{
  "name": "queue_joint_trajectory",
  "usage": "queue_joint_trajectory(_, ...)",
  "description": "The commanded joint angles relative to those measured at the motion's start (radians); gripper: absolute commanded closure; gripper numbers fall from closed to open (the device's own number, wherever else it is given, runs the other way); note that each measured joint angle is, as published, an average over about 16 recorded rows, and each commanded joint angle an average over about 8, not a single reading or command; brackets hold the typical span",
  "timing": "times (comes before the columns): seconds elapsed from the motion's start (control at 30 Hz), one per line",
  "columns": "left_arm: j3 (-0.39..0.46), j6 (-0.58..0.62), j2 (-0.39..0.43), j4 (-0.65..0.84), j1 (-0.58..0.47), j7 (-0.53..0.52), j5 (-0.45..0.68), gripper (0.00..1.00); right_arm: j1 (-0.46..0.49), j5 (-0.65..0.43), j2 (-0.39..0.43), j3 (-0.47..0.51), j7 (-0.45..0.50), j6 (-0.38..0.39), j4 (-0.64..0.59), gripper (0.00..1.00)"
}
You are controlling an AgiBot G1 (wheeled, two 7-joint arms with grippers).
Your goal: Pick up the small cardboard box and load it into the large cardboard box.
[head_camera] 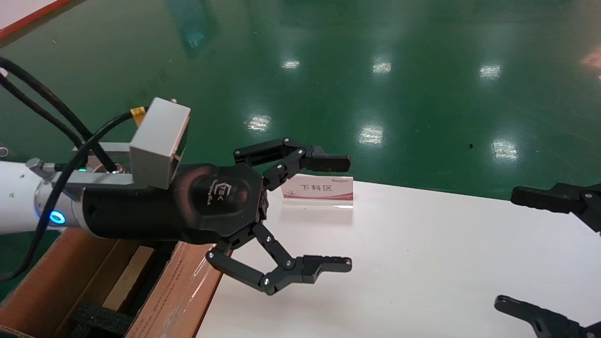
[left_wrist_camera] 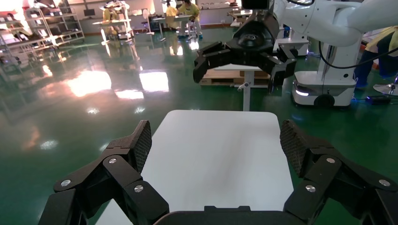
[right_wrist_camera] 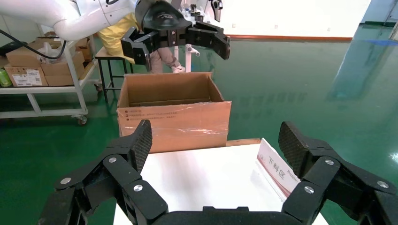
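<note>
Presently the left gripper point(head_camera: 345, 216) hangs above the near-left part of the white table point(head_camera: 422, 263) with its fingers point(head_camera: 328, 162) spread wide and nothing between them; the large cardboard box point(head_camera: 183, 286) stands just behind and below those fingers, against the table's edge, with black foam point(head_camera: 101, 319) inside. The right gripper point(head_camera: 512, 249) is held over the table's right side, fingers likewise fully apart and empty, facing the left one. A small placard point(head_camera: 319, 190) stands on the table just beyond the left fingers, and the small cardboard box cannot be seen in any view.
</note>
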Motion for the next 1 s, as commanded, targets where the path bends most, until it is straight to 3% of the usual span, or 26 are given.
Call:
queue_joint_trajectory(0.03,-0.021,0.003,0.000,-0.003,0.013,0.003,-0.002,0.00,0.000,0.000,0.000,0.001,0.000,0.000,0.000,0.00)
queue_joint_trajectory(1.0,-0.014,0.002,0.000,-0.002,0.009,0.003,-0.001,0.00,0.000,-0.003,-0.002,0.003,0.002,-0.002,0.001,0.00)
